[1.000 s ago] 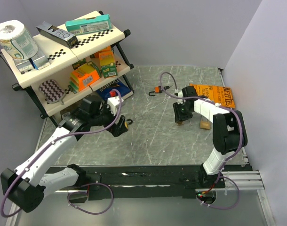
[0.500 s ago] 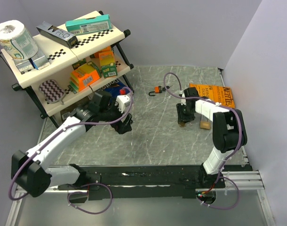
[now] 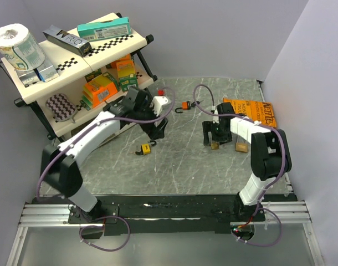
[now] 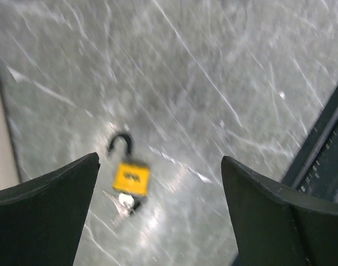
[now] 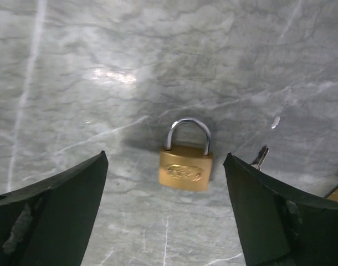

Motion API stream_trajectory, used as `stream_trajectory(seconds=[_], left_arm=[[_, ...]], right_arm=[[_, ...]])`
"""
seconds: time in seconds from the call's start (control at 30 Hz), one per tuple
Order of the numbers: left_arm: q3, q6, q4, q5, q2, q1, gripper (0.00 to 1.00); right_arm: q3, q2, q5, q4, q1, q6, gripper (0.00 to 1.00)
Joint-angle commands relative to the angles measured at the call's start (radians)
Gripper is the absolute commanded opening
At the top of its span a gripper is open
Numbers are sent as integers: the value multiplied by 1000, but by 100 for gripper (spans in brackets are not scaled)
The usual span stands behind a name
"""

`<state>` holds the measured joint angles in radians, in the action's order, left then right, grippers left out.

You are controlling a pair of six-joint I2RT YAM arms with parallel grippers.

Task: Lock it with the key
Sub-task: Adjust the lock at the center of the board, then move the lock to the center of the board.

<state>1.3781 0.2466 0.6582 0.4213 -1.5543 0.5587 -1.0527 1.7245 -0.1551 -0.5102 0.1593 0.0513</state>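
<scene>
**A:** What is the room like?

**B:** A grey, marble-veined surface (image 3: 180,166) is closed in by pale walls (image 3: 224,33). A two-tier shelf rack (image 3: 75,83) stands at the far left, with a paper roll (image 3: 16,44) and boxes on it. An orange bag (image 3: 252,111) lies flat at the far right.

**A:** Any writing?

**B:** There are dark letters on the orange bag, too small to read with certainty. The yellow padlock (image 4: 131,177) has a dark label, but it is blurred. The brass padlock (image 5: 185,166) has an embossed oval that I cannot read.

**A:** Where are the locks?

**B:** The yellow one lies left of centre with its shackle swung open. The left gripper (image 4: 160,160) hangs above it, jaws spread wide and empty. The brass one lies to the right, shackle closed, with a key (image 5: 261,157) just beside it on the right. The right gripper (image 5: 165,157) hovers over it, jaws apart and holding nothing.
</scene>
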Motion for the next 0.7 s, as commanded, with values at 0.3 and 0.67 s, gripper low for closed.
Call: stream_trajectory(seconds=[0.3, 0.67], left_arm=[[724, 53, -3, -13, -642, -22, 98], [798, -184, -308, -171, -869, -42, 81]], right_arm=[[72, -396, -26, 88, -1, -42, 99], [57, -408, -26, 81, -29, -36, 100]])
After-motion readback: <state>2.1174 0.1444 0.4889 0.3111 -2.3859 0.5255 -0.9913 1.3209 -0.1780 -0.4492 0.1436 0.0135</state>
